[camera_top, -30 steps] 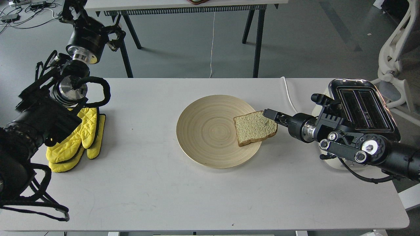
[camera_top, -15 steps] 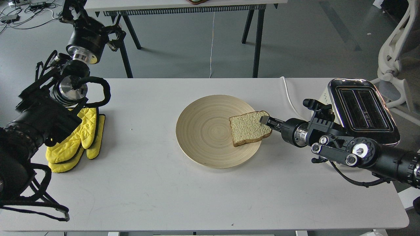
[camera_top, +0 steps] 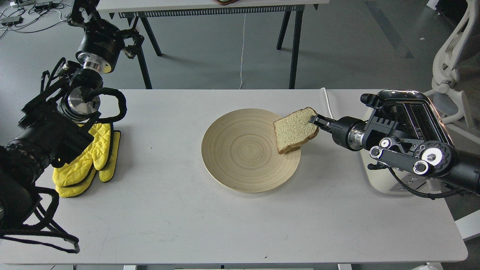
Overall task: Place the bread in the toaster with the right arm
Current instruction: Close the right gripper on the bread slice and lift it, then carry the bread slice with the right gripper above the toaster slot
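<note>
I see the bread (camera_top: 295, 129), a pale speckled slice with a brown crust, tilted over the right rim of the plate (camera_top: 240, 165), its lower corner seeming to touch the rim. My right gripper (camera_top: 313, 120) pinches the slice's upper right edge, the slim black jaws narrowed onto the crust. The plate is round, pale wood with fine concentric rings, on a matte white table (camera_top: 180, 217). Behind my right arm (camera_top: 405, 153) stands the toaster (camera_top: 423, 112), boxy cream body under a shiny chrome top, largely hidden by the arm. Far left, quilted yellow mitts (camera_top: 90, 161) lie by my left arm; its gripper (camera_top: 80, 15) is dark and I cannot tell its jaws.
</note>
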`<state>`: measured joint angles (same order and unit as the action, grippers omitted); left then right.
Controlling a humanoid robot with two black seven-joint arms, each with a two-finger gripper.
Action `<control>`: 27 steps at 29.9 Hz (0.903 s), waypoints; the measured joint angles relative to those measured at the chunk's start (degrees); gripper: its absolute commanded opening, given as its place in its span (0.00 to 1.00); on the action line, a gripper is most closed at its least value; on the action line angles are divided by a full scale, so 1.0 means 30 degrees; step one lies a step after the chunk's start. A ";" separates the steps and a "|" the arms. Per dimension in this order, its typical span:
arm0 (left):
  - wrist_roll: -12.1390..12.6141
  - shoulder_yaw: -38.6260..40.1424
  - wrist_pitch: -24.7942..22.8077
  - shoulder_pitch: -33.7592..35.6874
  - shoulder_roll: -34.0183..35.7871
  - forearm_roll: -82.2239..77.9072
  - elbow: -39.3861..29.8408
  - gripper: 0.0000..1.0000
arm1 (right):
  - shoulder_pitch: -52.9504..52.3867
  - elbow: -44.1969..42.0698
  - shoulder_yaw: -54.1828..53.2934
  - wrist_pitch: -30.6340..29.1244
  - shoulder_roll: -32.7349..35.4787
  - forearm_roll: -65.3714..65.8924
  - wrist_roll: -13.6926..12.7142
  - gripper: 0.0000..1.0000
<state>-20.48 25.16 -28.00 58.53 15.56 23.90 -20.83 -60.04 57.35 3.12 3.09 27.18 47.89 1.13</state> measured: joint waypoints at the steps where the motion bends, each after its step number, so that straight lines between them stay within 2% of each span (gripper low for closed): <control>1: 0.0000 0.0005 0.0000 0.0000 0.0000 0.0000 0.0000 1.00 | -0.0313 0.0375 -0.0236 -0.0006 0.0339 -0.0009 0.0016 0.00; 8: 0.0002 0.0019 0.0000 0.0000 -0.0001 0.0002 -0.0011 1.00 | -0.3802 0.3049 -0.0300 -0.0397 0.4431 0.0059 -0.0148 0.00; 14: 0.0002 -0.0005 -0.0001 0.0000 -0.0005 0.0001 -0.0001 1.00 | -0.6565 0.5338 0.1419 -0.1819 0.8890 0.0426 -0.0912 0.00; 20: 0.0002 -0.0010 0.0000 0.0000 -0.0031 0.0000 -0.0007 1.00 | -0.6905 0.8341 0.1716 -0.2943 1.3264 0.3645 -0.1305 0.00; 27: 0.0002 -0.0010 0.0000 0.0000 -0.0031 0.0004 -0.0003 1.00 | -0.6611 0.9568 0.1732 -0.3617 1.6741 0.6856 -0.1159 0.00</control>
<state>-20.47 25.13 -28.00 58.53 15.46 23.91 -20.84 -79.87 86.05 8.32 -7.76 77.40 68.46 -2.35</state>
